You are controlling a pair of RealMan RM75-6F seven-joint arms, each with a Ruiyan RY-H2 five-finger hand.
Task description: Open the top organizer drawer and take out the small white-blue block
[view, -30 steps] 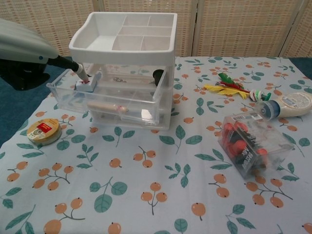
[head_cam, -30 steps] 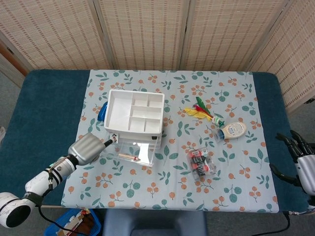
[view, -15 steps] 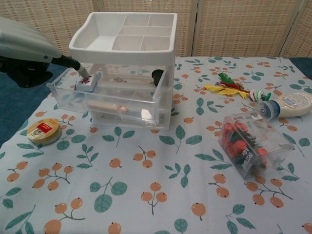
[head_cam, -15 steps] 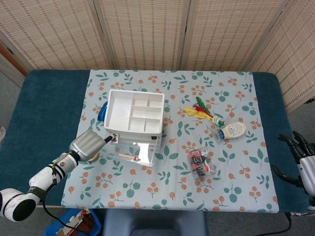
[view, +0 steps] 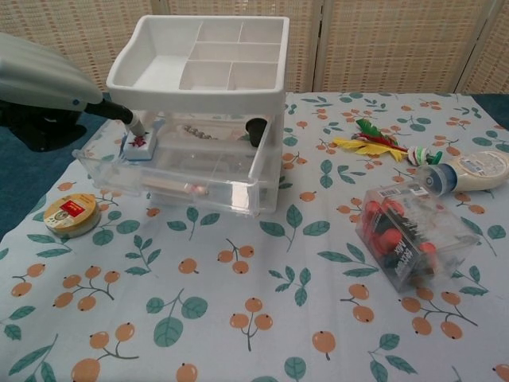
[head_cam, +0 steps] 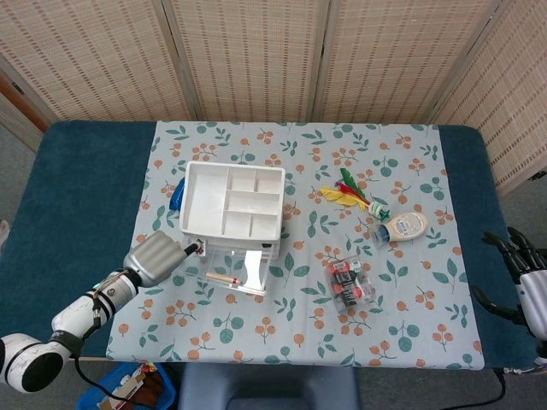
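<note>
The white organizer (head_cam: 232, 202) (view: 203, 60) stands on the leaf-print cloth, its clear top drawer (view: 179, 163) (head_cam: 239, 272) pulled out toward me. In the drawer's left corner lies the small white-blue block (view: 141, 145), with a red mark on top. My left hand (head_cam: 154, 256) (view: 40, 87) reaches in from the left, and one extended fingertip (view: 132, 121) touches the block's top. No other finger is seen pinching it. My right hand (head_cam: 528, 286) hangs past the table's right edge, fingers spread and holding nothing.
A tape roll (view: 70, 213) lies left of the drawer front. A clear box of red and black pieces (view: 409, 235), a feathered toy (view: 374, 139) and a lying bottle (view: 477, 171) sit to the right. A blue object (head_cam: 177, 195) lies behind the organizer's left side.
The whole organizer has tipped slightly toward me, drawer and all. The left fingertip and the block came along with the drawer. The right hand is unchanged.
</note>
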